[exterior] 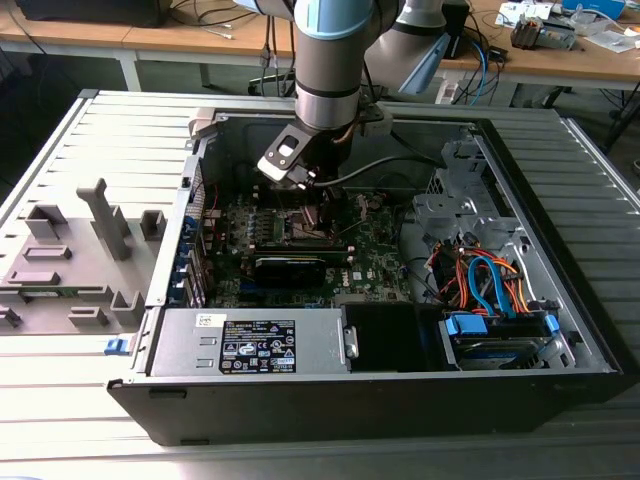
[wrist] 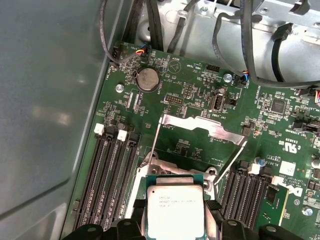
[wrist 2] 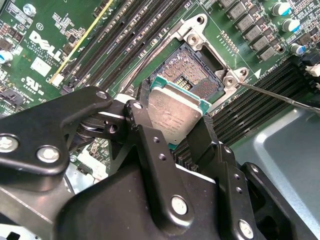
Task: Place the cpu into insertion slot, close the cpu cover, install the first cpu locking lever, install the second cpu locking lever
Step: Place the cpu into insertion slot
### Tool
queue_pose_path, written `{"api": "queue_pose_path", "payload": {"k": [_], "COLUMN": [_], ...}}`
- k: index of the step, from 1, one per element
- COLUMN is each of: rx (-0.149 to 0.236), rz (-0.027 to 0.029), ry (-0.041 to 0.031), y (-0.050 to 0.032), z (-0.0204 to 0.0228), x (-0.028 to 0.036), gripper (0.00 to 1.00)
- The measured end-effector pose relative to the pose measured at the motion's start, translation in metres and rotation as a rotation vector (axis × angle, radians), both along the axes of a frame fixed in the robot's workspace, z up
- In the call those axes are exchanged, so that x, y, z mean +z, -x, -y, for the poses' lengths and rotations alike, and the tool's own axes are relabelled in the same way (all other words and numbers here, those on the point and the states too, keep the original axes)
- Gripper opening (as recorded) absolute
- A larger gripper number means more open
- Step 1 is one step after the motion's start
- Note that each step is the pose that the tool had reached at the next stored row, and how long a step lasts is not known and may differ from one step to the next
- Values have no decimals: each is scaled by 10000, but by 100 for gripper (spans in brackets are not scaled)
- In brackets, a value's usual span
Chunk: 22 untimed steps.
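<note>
While we hover over the insertion slot [wrist 2: 200, 70], our gripper [wrist 2: 175, 132] pinches the cpu [wrist 2: 172, 107] by two opposite edges, fingers [wrist 2: 150, 145] clamped against it. We see the cpu just above the slot, and the cpu cover [wrist: 200, 127] swung open beyond the slot.

In the exterior view the arm [exterior: 325, 45] stood nearly upright, with its grey last segment directed downward. The wrist [exterior: 322, 108] below it pointed straight down, and the gripper [exterior: 318, 205] hung low under the wrist. In the second wrist view the two black fingers [wrist 2: 145, 135] were closed against opposite edges of the cpu [wrist 2: 172, 112] and held it between them. The black linkage bars behind the fingers were drawn inward. The chip's metal top faced the camera.
</note>
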<state>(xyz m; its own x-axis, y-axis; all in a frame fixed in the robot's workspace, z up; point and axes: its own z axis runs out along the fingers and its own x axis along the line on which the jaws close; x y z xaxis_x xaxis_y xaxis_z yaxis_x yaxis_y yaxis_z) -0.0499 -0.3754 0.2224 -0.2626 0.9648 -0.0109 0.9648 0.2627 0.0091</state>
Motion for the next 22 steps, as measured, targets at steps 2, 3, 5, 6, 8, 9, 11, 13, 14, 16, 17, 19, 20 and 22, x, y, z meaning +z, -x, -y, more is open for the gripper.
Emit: {"api": "queue_pose_path", "payload": {"k": [2, 3, 5, 6, 8, 9, 11, 13, 14, 16, 17, 19, 20, 22], "rx": [-15, -23, -43, -51, -74, -81, -96, -115, -134, -153, -160, -193, -200, -216], "rz": [0, 0, 0, 0, 1, 0, 0, 0, 0, 0, 0, 0, 1, 0], "ry": [0, -1, 0, -1, -1, 0, -1, -1, 0, 0, 0, -1, 0, -1], "y": [0, 0, 0, 0, 0, 0, 0, 0, 0, 0, 0, 0, 0, 0], "z": [0, 0, 0, 0, 0, 0, 0, 0, 0, 0, 0, 0, 0, 0], "x": [0, 0, 0, 0, 0, 0, 0, -1, 0, 0, -1, -1, -1, -1], "gripper": [55, 55, 55, 55, 55, 55, 55, 55, 55, 55, 55, 55, 55, 55]}}
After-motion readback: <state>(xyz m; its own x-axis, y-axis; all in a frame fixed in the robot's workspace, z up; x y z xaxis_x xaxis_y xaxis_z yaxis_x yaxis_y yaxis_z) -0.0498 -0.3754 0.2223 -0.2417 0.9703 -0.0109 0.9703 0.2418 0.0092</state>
